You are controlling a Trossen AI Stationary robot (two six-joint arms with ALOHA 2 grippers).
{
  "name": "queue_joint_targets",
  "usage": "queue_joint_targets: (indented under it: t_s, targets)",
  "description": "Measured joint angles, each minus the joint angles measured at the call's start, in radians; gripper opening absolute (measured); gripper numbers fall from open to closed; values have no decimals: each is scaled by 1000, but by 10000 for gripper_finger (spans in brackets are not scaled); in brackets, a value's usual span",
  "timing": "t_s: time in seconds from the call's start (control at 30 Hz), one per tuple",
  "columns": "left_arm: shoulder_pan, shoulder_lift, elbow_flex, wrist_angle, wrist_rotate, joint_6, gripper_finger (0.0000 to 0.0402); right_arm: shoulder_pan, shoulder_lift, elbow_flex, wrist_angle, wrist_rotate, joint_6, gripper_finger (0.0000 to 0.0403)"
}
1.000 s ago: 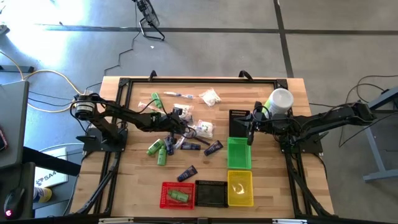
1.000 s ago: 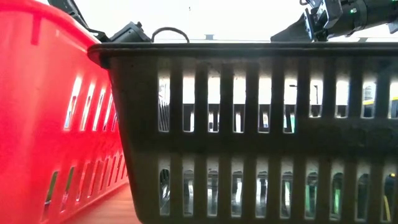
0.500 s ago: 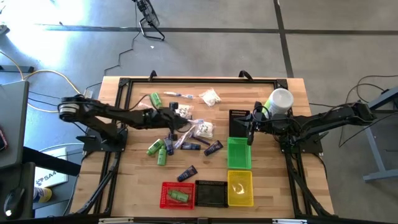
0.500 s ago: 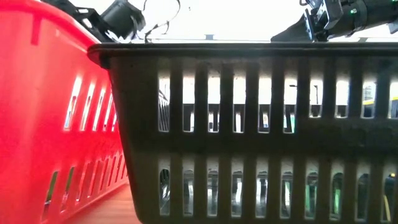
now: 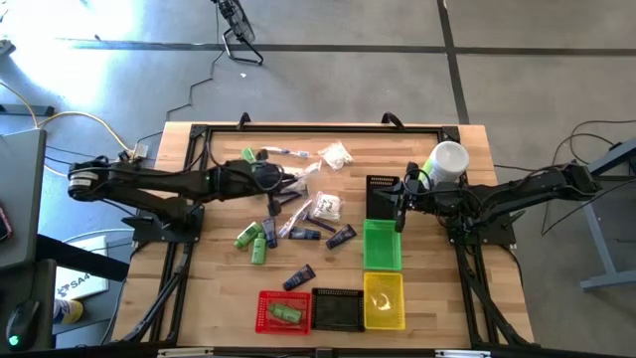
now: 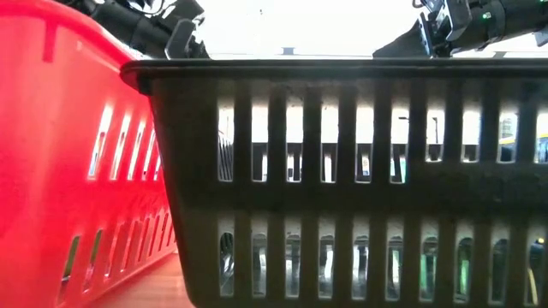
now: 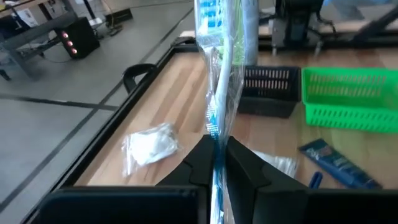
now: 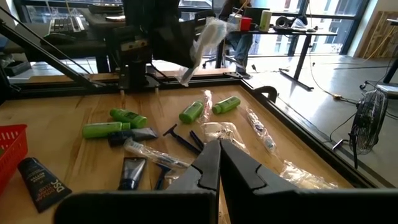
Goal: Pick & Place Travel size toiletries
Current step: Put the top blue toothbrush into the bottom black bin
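Observation:
My left gripper (image 5: 285, 179) is raised over the pile of travel size toiletries and is shut on a clear-wrapped toothbrush (image 7: 219, 74), which also shows in the right wrist view (image 8: 202, 43). Lying on the table are green bottles (image 5: 253, 239), navy tubes (image 5: 298, 276), white packets (image 5: 336, 154) and another wrapped toothbrush (image 5: 283, 151). My right gripper (image 8: 219, 152) is shut on nothing and hovers by the upper black basket (image 5: 382, 191). My left gripper pinches the wrapped toothbrush between its two fingers, on the clear wrapper partway along its length (image 7: 216, 146). The fingers point roughly level toward the table's right side. The toothbrush is lifted clear of the table and sticks out tilted beyond the fingertips.
Red (image 5: 283, 310), black (image 5: 337, 309) and yellow (image 5: 385, 299) baskets line the near edge, with a green basket (image 5: 382, 245) behind the yellow one. A white-lidded canister (image 5: 447, 161) stands at the far right. The red one holds a green bottle.
My left gripper has risen from the pile, drawn slightly toward the far edge and rolled about its own axis. It has stayed shut and lifted the wrapped toothbrush clear of the table.

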Motion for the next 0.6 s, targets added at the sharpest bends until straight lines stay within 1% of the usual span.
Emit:
queue_joint_targets:
  t_s: [0.2, 0.33, 0.6]
  targets:
    - [0, -3, 0, -3, -18, -11, 22, 0, 0, 0, 1, 0, 0, 3]
    - [0, -3, 0, -2, -37, -74, 22, 0, 0, 0, 2, 1, 0, 3]
    - [0, -3, 0, 7, -24, -139, 22, 0, 0, 0, 8, -2, 0, 3]
